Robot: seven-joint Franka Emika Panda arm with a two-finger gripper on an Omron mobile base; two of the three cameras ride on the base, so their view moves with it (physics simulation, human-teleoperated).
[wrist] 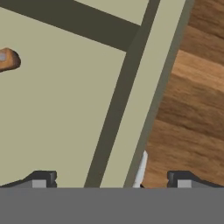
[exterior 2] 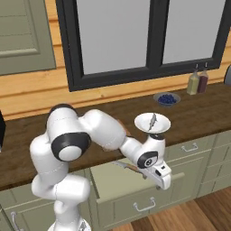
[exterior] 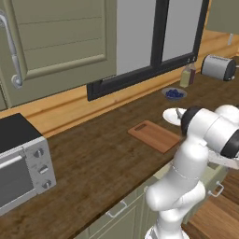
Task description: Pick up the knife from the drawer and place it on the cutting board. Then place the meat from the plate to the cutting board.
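Hovering over the front edge of the open drawer, the hand has its fingers apart and empty. The knife lies inside the drawer, its wooden handle end visible. The pick-up step is underway; next the hand probably must move over the handle.

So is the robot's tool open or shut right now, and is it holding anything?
Tool: open and holding nothing, with its tips spread wide over the front edge of the open drawer. The knife handle lies off to one side in the drawer, untouched.
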